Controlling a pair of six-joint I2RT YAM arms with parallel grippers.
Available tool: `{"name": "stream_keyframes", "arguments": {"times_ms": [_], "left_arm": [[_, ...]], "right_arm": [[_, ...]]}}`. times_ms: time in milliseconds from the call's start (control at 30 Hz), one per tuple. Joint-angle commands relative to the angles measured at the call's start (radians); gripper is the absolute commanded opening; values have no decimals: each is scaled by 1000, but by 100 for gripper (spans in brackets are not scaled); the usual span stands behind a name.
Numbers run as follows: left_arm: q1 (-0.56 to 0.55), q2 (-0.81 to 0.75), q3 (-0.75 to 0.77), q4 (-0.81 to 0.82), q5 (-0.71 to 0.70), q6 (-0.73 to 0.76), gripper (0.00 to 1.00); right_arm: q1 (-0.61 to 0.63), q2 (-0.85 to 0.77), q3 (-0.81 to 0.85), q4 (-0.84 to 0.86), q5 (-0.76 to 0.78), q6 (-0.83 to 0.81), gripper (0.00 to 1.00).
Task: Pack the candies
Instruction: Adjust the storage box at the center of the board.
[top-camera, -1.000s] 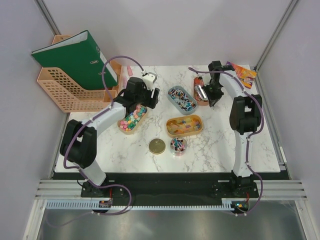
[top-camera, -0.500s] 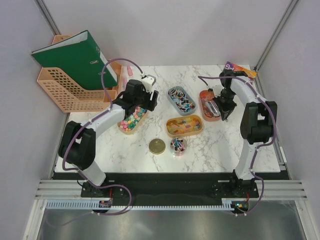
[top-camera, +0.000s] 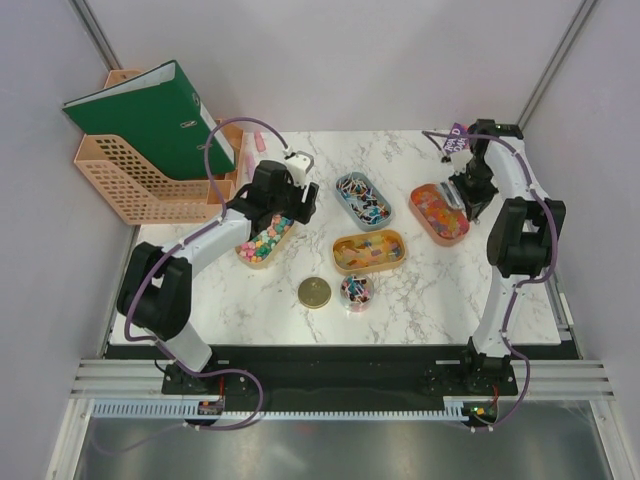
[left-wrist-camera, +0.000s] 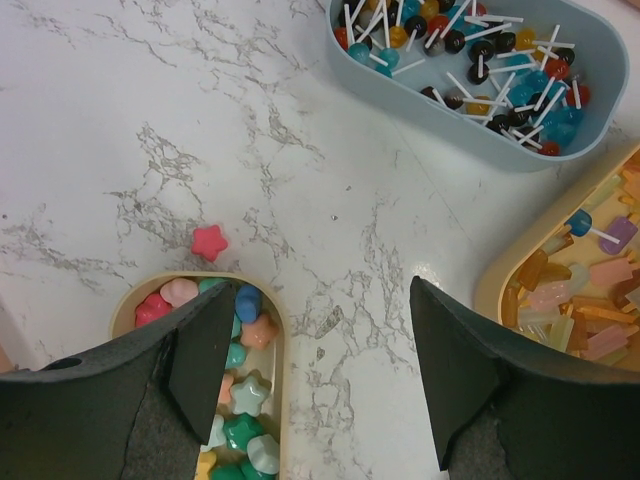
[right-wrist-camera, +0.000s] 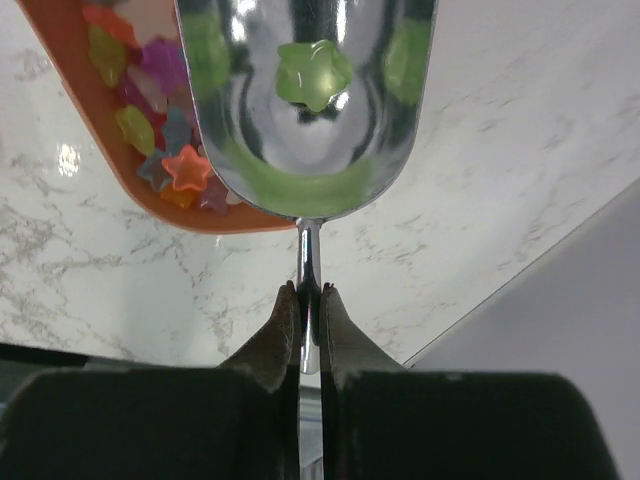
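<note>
Scoop (right-wrist-camera: 305, 120) runs straight ahead of your right gripper (right-wrist-camera: 307, 292), which is clamped on its handle; one green candy (right-wrist-camera: 313, 73) sits in the bowl, with the orange tray (right-wrist-camera: 235, 222) underneath, ahead-left.

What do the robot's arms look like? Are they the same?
Yes, they match. The left arm and right arm have white tube-like links with chunky black joints, and a purple cable loops along each. The left end effector and right end effector each have two black fingers.
</note>
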Motion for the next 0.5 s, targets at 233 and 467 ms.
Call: {"name": "stream_keyframes", "arguments": {"times_ms": [233,467], "left_arm": [[-4,-49,-17,32,-18,0,75],[-1,81,188,46,266,-98,13]], "right_arm": [[22,-129,95,-104,32,-180,0],[61,-200,85,-106,-127,-288,0]]}}
